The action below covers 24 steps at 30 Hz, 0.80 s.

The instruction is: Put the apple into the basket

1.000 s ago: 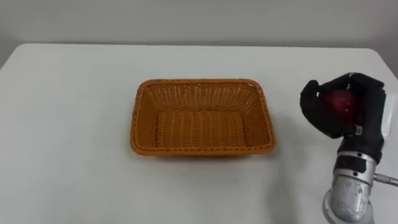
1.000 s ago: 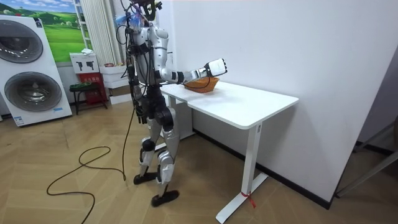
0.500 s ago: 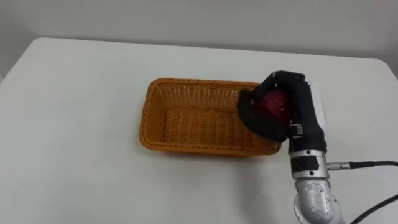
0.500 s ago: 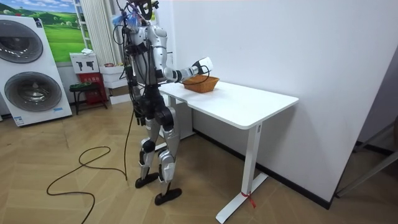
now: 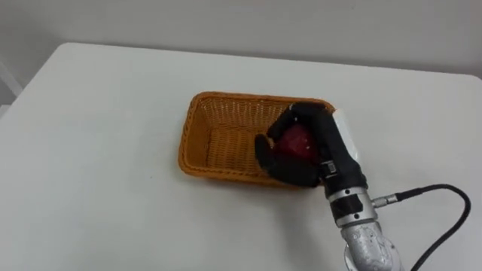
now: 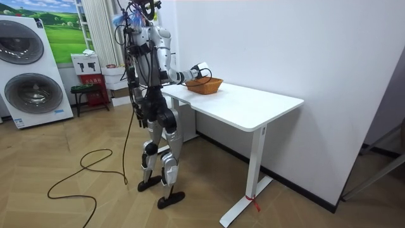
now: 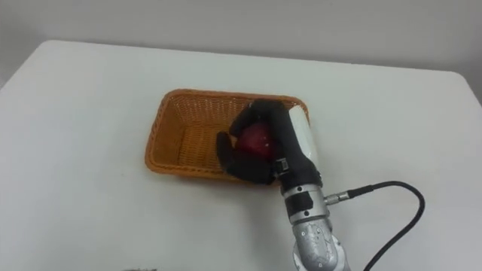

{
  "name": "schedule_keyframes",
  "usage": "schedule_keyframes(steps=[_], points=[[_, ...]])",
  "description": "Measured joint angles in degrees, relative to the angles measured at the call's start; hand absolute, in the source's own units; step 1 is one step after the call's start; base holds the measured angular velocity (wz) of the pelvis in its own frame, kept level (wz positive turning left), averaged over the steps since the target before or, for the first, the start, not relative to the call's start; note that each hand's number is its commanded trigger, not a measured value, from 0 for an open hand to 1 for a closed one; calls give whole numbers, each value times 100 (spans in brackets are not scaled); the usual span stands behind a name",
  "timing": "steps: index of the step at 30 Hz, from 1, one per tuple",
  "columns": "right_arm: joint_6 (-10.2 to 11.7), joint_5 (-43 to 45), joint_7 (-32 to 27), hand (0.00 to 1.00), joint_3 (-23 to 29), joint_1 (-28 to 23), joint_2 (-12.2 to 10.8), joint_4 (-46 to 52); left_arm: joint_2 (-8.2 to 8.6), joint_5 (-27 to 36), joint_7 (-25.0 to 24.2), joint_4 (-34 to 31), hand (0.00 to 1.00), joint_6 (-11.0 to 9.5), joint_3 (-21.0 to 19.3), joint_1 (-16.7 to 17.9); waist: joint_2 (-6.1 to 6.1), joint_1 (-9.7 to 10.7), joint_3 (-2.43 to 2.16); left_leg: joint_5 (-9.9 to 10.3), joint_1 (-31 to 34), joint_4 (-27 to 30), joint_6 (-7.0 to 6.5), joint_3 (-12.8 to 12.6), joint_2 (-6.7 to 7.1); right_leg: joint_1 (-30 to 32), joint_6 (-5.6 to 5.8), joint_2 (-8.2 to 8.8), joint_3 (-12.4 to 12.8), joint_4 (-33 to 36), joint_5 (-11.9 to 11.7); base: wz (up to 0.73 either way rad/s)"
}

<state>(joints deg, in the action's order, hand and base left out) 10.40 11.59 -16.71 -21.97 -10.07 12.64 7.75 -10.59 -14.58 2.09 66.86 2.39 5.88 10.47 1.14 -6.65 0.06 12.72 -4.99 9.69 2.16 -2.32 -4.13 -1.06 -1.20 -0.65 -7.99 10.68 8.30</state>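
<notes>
A red apple (image 5: 296,140) (image 7: 258,138) sits in my right hand (image 5: 309,149) (image 7: 271,150), whose black fingers are curled round it. The hand hangs over the right half of an orange wicker basket (image 5: 218,135) (image 7: 184,134) that stands on the white table (image 5: 98,150). The hand covers the basket's right wall and part of its front rim. In the room view I stand at the table's end with the right arm stretched over the basket (image 6: 205,85).
The white table (image 7: 392,120) has bare top on all sides of the basket. A wall runs along its far edge. In the room view a washing machine (image 6: 28,69) and a small stool (image 6: 85,95) stand behind me on the wooden floor.
My right hand has carried the apple leftward from beside the basket to above its right half. The eye views have shifted a little as well.
</notes>
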Motion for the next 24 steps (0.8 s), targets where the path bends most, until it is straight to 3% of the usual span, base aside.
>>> schedule_keyframes(steps=[6,24], points=[[-8,-1,72,0,1,0,1,0,-1,0,0,-4,0,0,1,-23,32,-2,21,0,7,-5,0,-8,1,4,6,2,3,-15,4,0],[-52,-8,-37,0,95,12,1,31,17,17,90,79,0,9,3,-53,11,15,6,0,-19,0,0,-82,5,-13,8,8,14,1,5,-1]])
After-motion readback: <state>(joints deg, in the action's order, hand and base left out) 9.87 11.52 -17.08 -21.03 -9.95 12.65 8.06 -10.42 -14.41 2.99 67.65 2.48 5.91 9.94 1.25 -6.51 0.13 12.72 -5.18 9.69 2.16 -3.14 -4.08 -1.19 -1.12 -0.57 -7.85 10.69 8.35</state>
